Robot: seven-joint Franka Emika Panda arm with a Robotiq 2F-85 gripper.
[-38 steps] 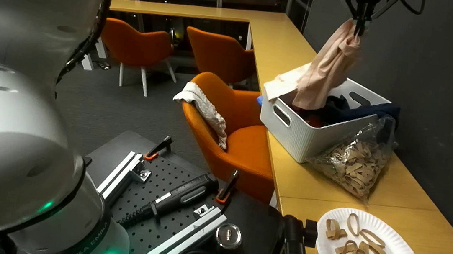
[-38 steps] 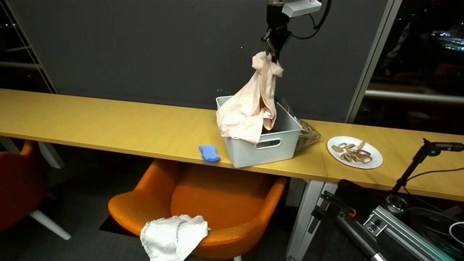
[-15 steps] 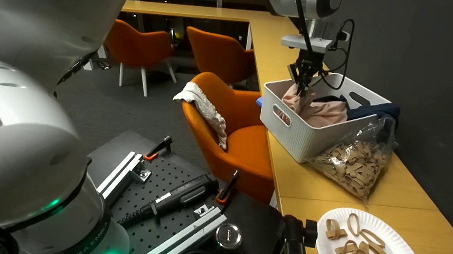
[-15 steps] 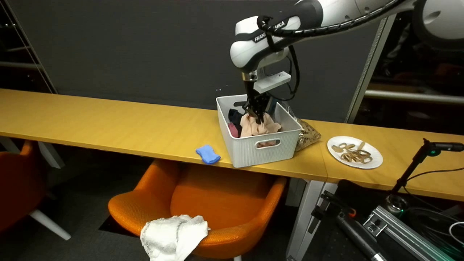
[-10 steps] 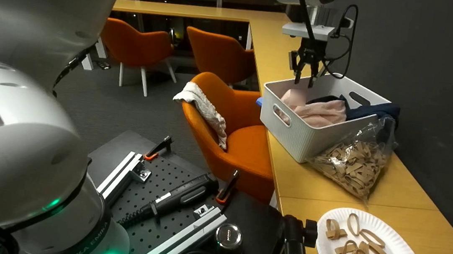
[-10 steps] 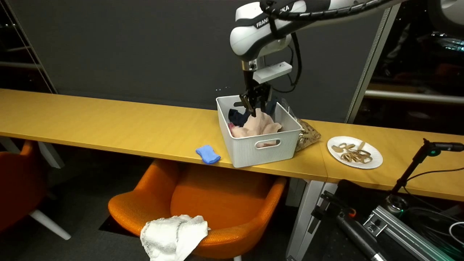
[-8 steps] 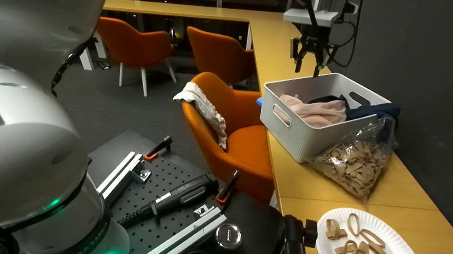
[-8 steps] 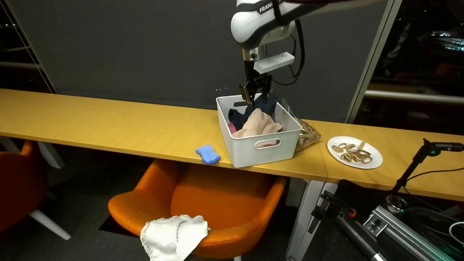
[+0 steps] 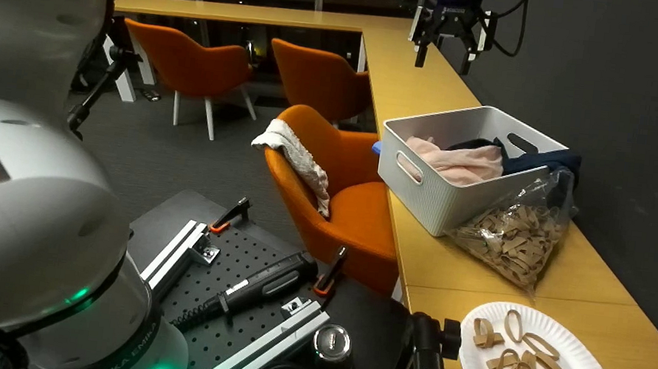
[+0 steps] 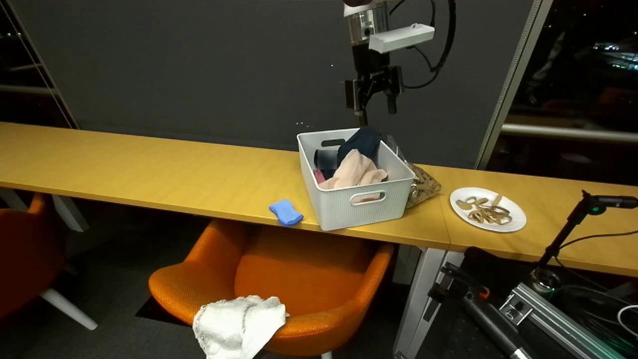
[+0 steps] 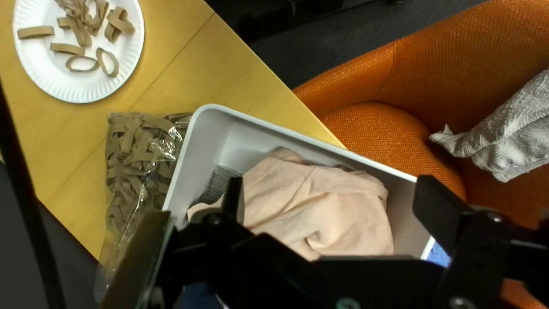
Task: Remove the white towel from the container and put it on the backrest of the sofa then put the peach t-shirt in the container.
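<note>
The peach t-shirt point(image 10: 354, 169) lies crumpled inside the white container point(image 10: 359, 213) on the table. My gripper point(image 9: 442, 63) hangs well above the container in both exterior views, its fingers spread with nothing between them. In the wrist view the gripper point(image 11: 332, 199) stands wide apart, and the t-shirt point(image 11: 317, 206) shows below in the container point(image 11: 266, 126). Over the backrest of the orange sofa chair point(image 10: 299, 269) drapes the white towel point(image 10: 241, 324), also seen at the right of the wrist view.
Dark navy cloth point(image 9: 542, 161) shares the container and hangs over its rim. A clear bag of tan bands point(image 9: 512, 240) leans against the container, with a paper plate point(image 9: 586, 358) of bands nearby. A blue cloth point(image 10: 286, 213) lies beside the container. A dark wall point(image 10: 199, 75) stands behind the table.
The t-shirt, earlier hanging from my gripper, was lowered into the container and let go. The gripper then opened and rose clear of it. The towel has stayed put.
</note>
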